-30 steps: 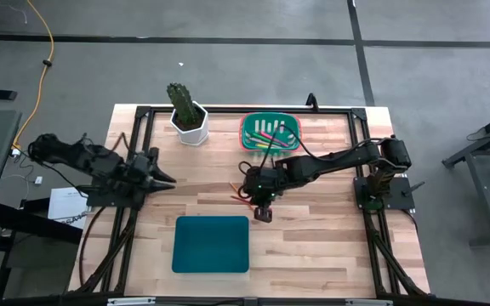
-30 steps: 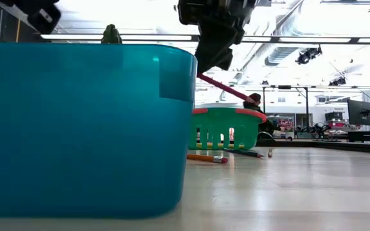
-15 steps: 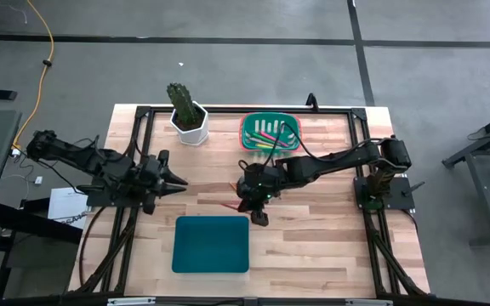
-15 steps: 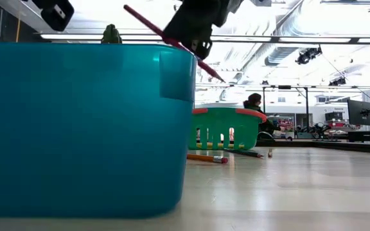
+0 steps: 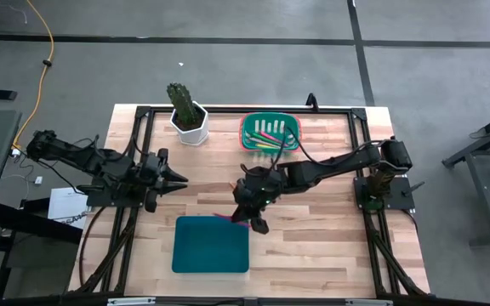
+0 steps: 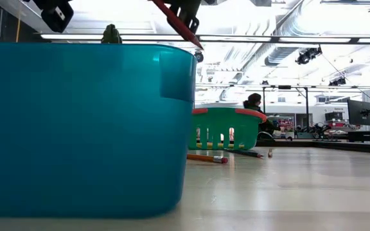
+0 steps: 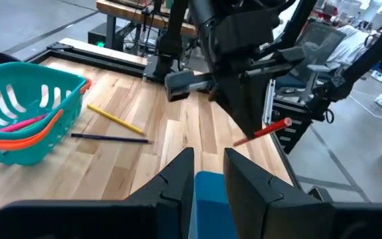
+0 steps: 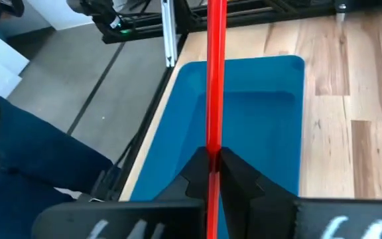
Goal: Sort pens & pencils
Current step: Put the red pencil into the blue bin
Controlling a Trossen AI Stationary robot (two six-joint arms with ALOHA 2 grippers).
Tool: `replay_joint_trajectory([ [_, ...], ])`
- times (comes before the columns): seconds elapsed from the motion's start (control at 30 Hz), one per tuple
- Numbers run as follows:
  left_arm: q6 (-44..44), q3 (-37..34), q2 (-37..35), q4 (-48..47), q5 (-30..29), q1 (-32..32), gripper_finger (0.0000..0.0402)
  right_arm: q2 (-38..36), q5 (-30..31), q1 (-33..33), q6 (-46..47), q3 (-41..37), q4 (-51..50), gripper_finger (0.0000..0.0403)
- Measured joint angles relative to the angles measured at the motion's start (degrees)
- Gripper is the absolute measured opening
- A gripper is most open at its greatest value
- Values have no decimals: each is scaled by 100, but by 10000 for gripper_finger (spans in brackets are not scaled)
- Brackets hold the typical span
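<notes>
High view: right claw [image 5: 253,218] clamped on red pencil [image 5: 228,218], poised over far right corner of teal bin [image 5: 211,244] near the worktop's [image 5: 313,238] front edge; placed for release inside the rim. Pens in green basket [image 5: 270,133] at back edge.

Low view: pencil tip above bin wall; clearance ample.

Left wrist view: left claw [image 7: 207,166] partly open, empty, parked toward left edge.

Right wrist view: pencil aligned along bin interior.

Both arms [image 5: 330,163] matte black w/ black cabling; fingers [image 7: 178,174] dark, flat, tapered; white lettering on right wrist.
</notes>
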Motion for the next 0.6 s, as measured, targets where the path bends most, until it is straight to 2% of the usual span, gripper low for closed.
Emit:
replay_joint_trajectory([
  [0.4,40,0,9,299,-10,1,72,0,-323,11,52,0,926,5],
  [0.6,27,0,9,301,-10,1,72,0,-388,13,159,0,1026,10],
])
